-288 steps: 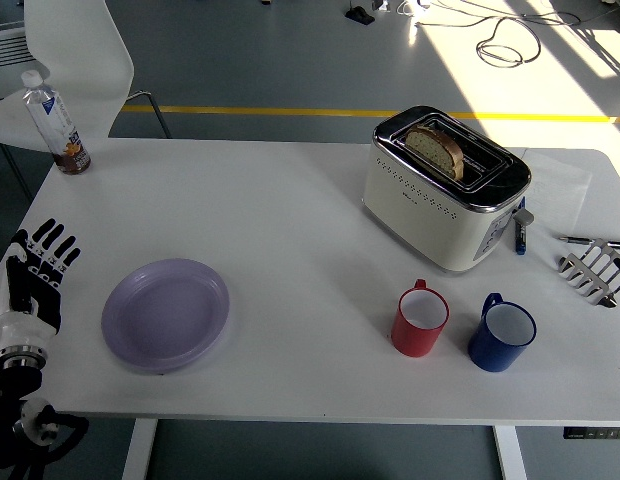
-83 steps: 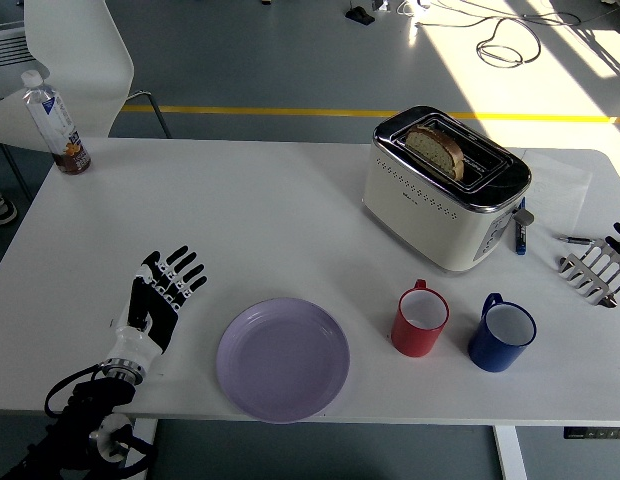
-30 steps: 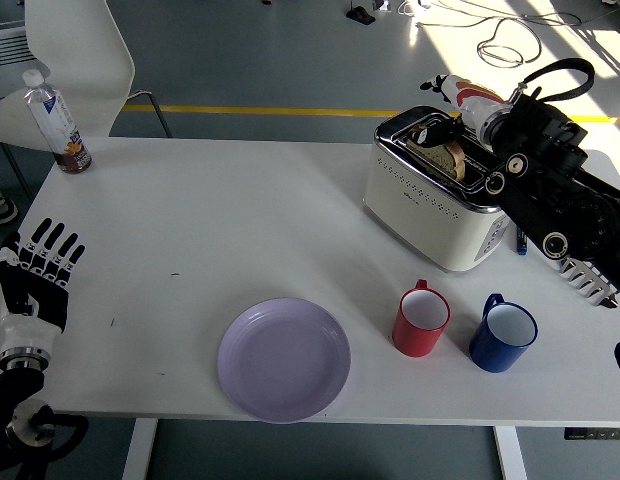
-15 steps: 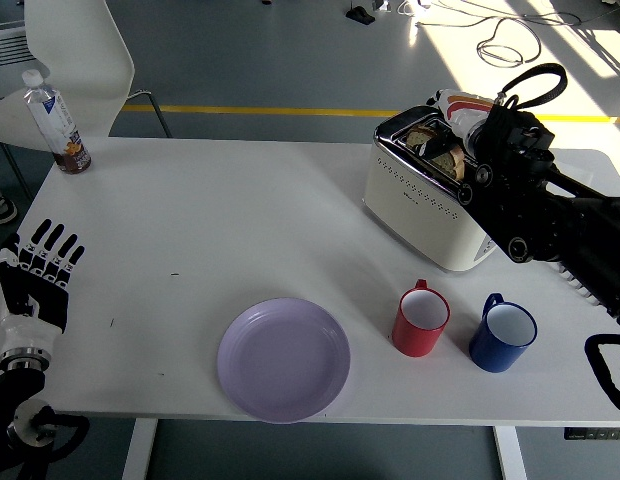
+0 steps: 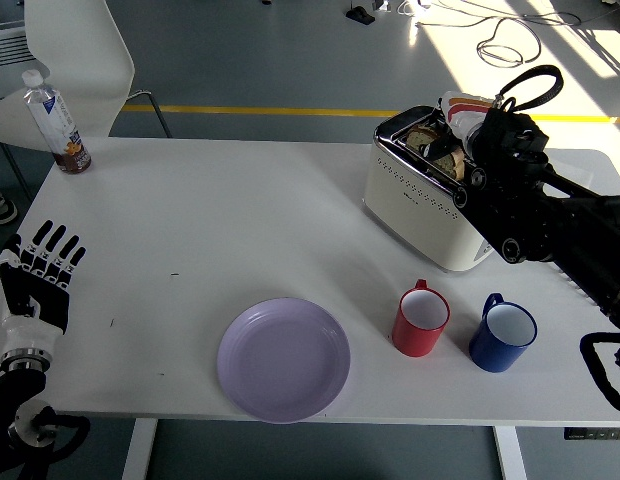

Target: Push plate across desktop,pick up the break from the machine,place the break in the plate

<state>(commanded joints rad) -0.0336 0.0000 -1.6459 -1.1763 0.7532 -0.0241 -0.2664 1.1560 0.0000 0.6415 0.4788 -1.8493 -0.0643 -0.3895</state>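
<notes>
At the near left edge of the white desk (image 5: 240,210), the left hand (image 5: 35,285) is held above the top with its black-and-white fingers (image 5: 50,245) open and holding nothing. Near the front edge, about mid-desk, lies the round lilac plate (image 5: 283,359), empty. It sits within easy reach of the toaster side, so the push step looks finished. Just right of it stand a red mug (image 5: 421,320) and a blue mug (image 5: 501,334), side by side and apart from the plate.

Farther back on the right is the cream and chrome toaster (image 5: 435,200), and the slice of brown bread (image 5: 435,145) stands in its top slot. The right arm reaches in over the toaster from the right, and the right hand (image 5: 470,120) is down at the slot, on or right against the bread. Its bulk hides the fingertips, so I cannot tell whether the fingers have closed on the slice. The bread is not lifted clear, so the pick-up appears to be in progress at best, with the carry to the plate left to do.

At the far left corner stands a clear plastic bottle (image 5: 56,125).
</notes>
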